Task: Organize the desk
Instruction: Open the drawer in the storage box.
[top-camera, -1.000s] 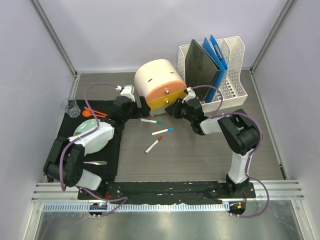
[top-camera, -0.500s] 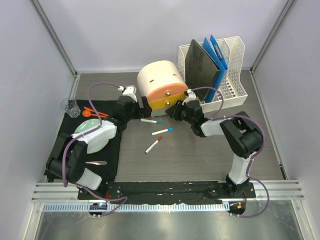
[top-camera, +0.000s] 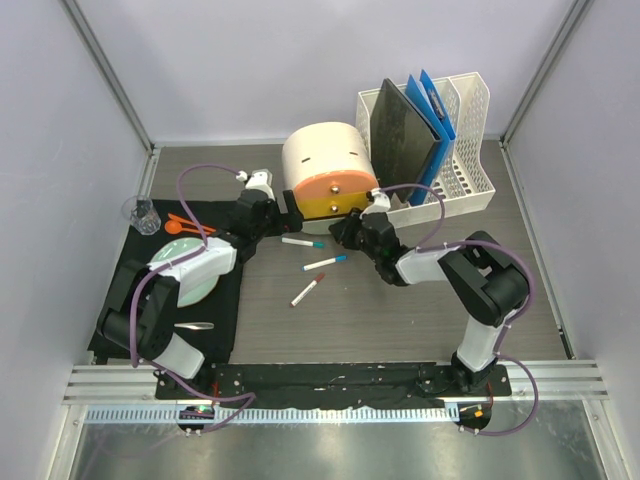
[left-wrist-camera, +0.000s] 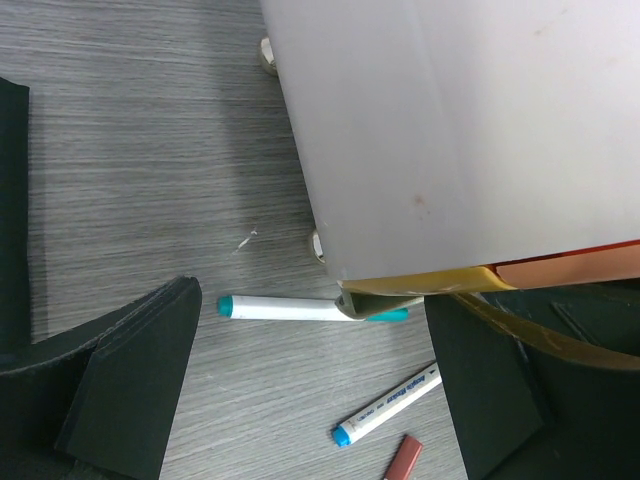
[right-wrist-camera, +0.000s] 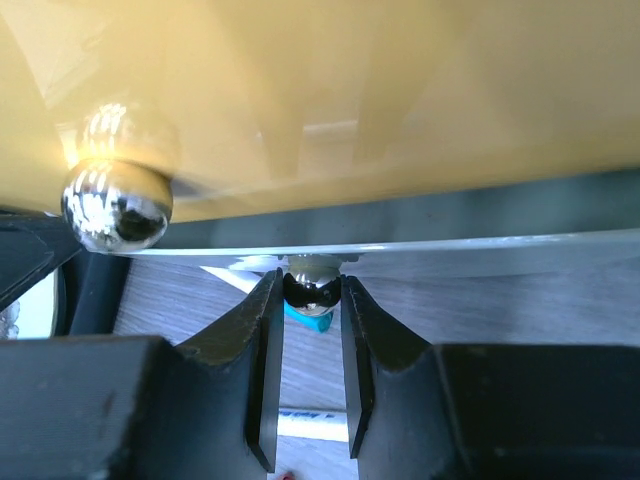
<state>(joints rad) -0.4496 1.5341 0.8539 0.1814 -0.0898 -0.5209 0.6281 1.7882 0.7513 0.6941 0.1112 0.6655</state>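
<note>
On the desk (top-camera: 400, 315) stands a cream drum-shaped drawer box (top-camera: 325, 155) with an orange front (top-camera: 336, 193). My right gripper (top-camera: 346, 222) is shut on the lower drawer's metal knob (right-wrist-camera: 312, 290), which sits between both fingers. A second knob (right-wrist-camera: 115, 205) shows higher on the orange front (right-wrist-camera: 350, 90). My left gripper (top-camera: 280, 212) stands open at the box's left side, next to its cream wall (left-wrist-camera: 450, 130), with nothing between its fingers. A teal marker (left-wrist-camera: 290, 308) lies partly under the box. A blue-capped marker (left-wrist-camera: 390, 403) and a red marker (top-camera: 307, 290) lie nearby.
A black mat (top-camera: 215, 320) at the left carries a green plate (top-camera: 185, 272), an orange spoon (top-camera: 185, 225), a clear cup (top-camera: 142, 213) and a metal spoon (top-camera: 190, 325). A white file rack (top-camera: 470, 150) with a dark board and blue folders stands at the back right.
The drawer box has shifted a little to the right. My right gripper has moved slightly nearer with the knob. My left gripper has barely moved.
</note>
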